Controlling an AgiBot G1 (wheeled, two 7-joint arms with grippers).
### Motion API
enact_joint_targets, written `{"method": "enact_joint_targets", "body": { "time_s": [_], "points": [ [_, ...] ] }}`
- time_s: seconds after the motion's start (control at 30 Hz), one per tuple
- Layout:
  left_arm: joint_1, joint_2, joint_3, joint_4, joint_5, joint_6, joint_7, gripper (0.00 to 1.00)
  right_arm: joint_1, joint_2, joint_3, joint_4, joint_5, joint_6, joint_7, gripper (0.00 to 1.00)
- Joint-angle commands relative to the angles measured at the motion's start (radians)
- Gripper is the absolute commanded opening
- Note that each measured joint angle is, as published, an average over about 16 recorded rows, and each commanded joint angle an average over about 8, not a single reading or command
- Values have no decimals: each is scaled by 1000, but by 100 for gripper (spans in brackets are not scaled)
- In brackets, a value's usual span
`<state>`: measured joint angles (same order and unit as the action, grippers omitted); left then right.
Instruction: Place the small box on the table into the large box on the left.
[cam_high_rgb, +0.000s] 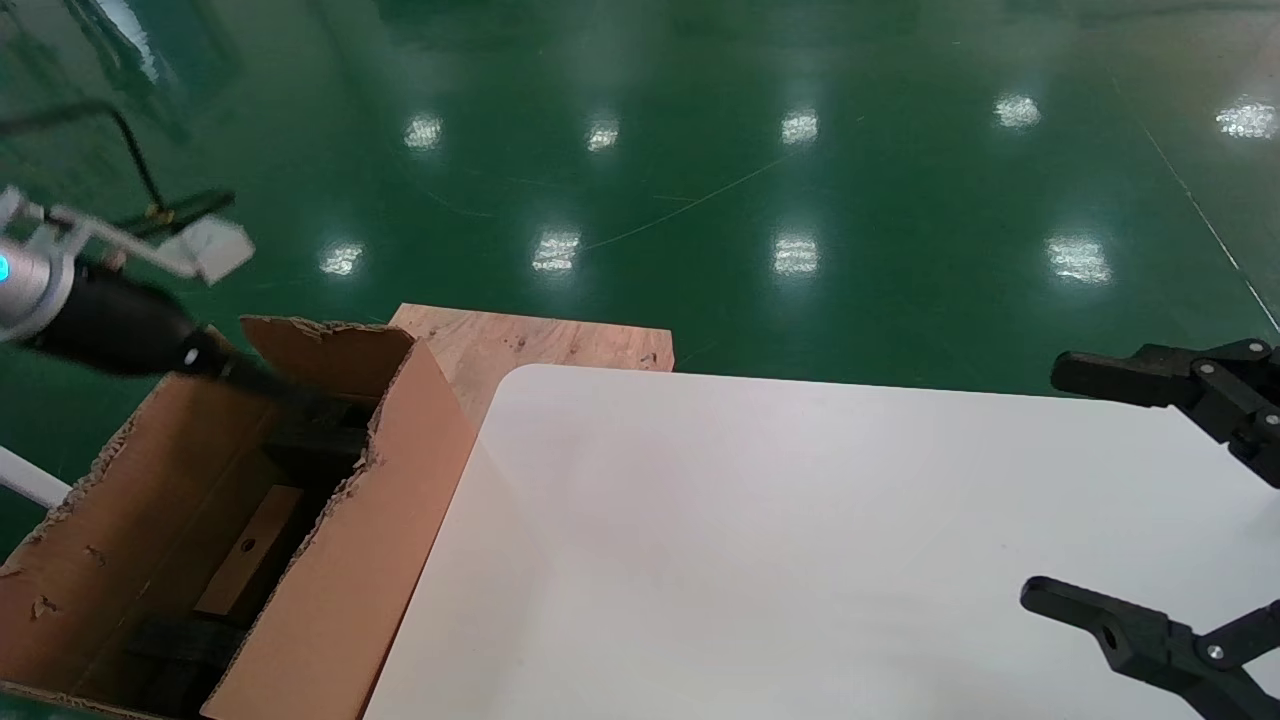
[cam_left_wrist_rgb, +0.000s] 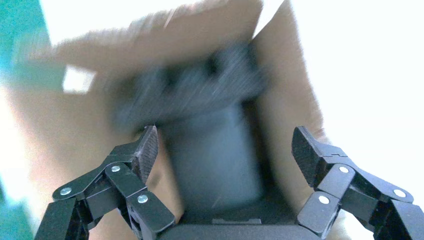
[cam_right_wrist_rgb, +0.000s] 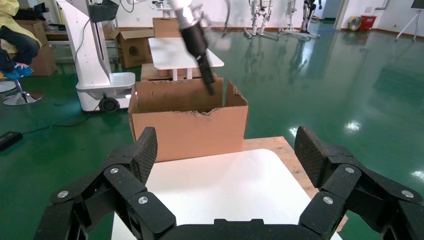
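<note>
Left gripper (cam_left_wrist_rgb: 222, 150), jaws spread and empty, reaches into the large box (cam_high_rgb: 340, 590); small box (cam_high_rgb: 250, 550) lies inside among foam. Withdraw straight up, clear of torn flaps. Counter (cam_high_rgb: 800, 550) bare; right gripper (cam_right_wrist_rgb: 225, 155) parked, released.

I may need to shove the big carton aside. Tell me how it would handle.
The box would probably slide rather than tip: it sits broad and low beside the table. Its torn rim looks weak, so a push up there may just flex the wall. The foam and smaller carton inside add some weight. The left tool, open, is over its interior.
</note>
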<state>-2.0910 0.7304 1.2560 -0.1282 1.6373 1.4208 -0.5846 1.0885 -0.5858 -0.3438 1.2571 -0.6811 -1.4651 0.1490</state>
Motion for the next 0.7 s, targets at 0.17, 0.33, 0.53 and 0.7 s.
{"method": "enact_joint_targets", "body": {
  "time_s": [0.17,0.33,0.53,0.7],
  "points": [
    [-70,-9,-60,-105,-98,123,19,100,0,0,0,0,0,0,0,100],
    [-82,-27,-88,-216,-174,173,-15,100,0,0,0,0,0,0,0,100],
    [-80,-47,-104,-291,-236,194,-44,100,0,0,0,0,0,0,0,100],
    [-74,-45,-101,-278,-224,187,-36,100,0,0,0,0,0,0,0,100]
  ]
}}
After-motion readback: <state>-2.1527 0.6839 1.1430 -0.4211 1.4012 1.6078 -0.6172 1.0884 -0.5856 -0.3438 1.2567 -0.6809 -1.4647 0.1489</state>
